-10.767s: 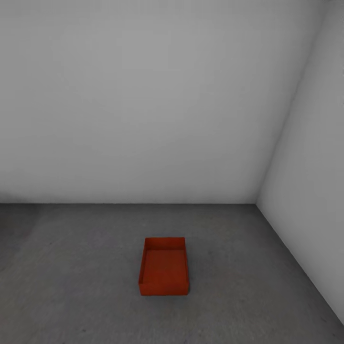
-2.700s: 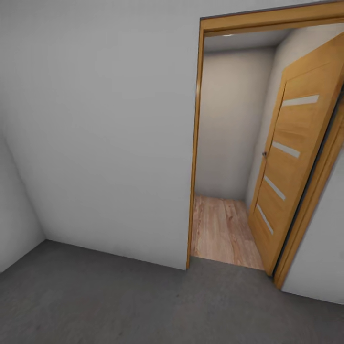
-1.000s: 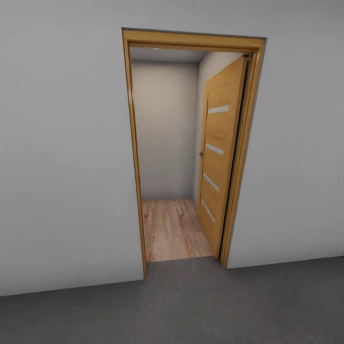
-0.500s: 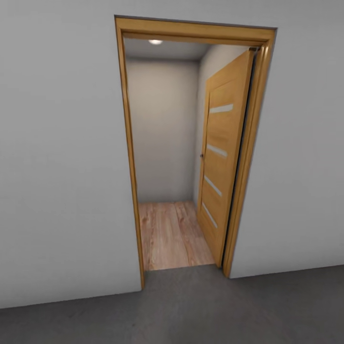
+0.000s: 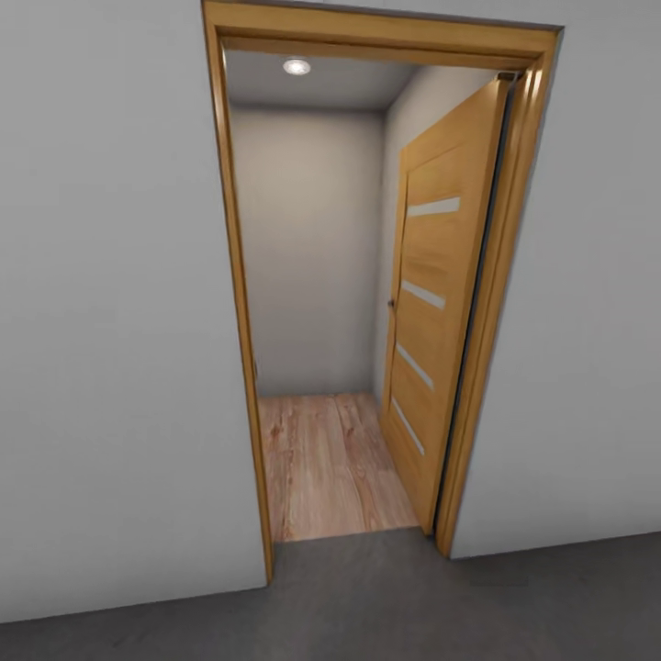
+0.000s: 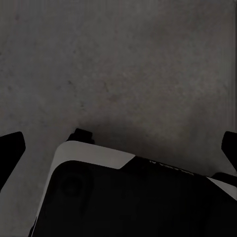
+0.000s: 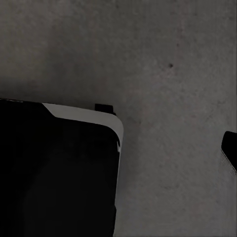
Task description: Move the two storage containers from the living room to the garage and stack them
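Facing the open wood-plank door (image 5: 431, 303) from the garage floor (image 5: 386, 606), both grippers spread and empty, I judge the second-container fetch underway: drive through next.

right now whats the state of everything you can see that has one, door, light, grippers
wood-plank door: open, swung inward against the hallway's right wall
doorway: unblocked, light wood plank flooring visible beyond
ceiling light: on
left gripper: open, nothing between the fingers, over the dark grey concrete floor
right gripper: one finger shows at the frame edge, cannot tell if open or shut
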